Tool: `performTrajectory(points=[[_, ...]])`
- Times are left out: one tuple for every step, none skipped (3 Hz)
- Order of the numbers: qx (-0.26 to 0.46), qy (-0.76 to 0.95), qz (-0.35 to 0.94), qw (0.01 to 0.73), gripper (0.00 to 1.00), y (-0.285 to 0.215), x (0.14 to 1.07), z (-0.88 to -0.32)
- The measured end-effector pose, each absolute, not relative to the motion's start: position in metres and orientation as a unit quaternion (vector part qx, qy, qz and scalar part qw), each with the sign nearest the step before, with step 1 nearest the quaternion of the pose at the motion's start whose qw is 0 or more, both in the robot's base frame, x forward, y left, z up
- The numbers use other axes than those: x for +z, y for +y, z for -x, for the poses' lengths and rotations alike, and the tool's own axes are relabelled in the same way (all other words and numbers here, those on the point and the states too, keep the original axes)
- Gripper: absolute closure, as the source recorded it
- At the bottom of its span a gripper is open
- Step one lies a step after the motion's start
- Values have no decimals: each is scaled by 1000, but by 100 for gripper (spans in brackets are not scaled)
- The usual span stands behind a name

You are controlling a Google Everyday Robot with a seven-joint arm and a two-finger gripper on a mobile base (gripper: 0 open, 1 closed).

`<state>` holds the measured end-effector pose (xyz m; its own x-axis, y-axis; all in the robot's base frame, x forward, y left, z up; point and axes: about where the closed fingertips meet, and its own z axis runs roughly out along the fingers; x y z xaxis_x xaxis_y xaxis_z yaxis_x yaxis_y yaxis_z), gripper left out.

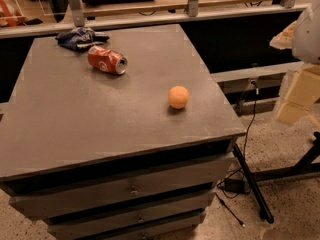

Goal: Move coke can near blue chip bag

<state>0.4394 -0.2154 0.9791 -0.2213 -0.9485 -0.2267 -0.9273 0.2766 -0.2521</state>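
The coke can (107, 60) is red, slightly dented, and lies on its side at the far left of the grey cabinet top (100, 124), silver end facing right. The blue chip bag (79, 37) lies crumpled at the far left corner, just behind the can and almost touching it. My gripper (294, 104) shows as cream-coloured parts at the right edge of the camera view, off the cabinet's right side and above the level of its top, far from the can. It holds nothing that I can see.
An orange ball (178, 97) rests on the right half of the top. The cabinet has drawers (130, 189) in front. A black stand leg and cables (250, 179) lie on the floor to the right. A railing (150, 19) runs behind.
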Motion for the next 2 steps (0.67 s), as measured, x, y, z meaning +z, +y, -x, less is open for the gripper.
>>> performTrajectory(points=[[3,780,594,199,0,-204,976,-449],[87,769,569,278,0,-171,968,-489]])
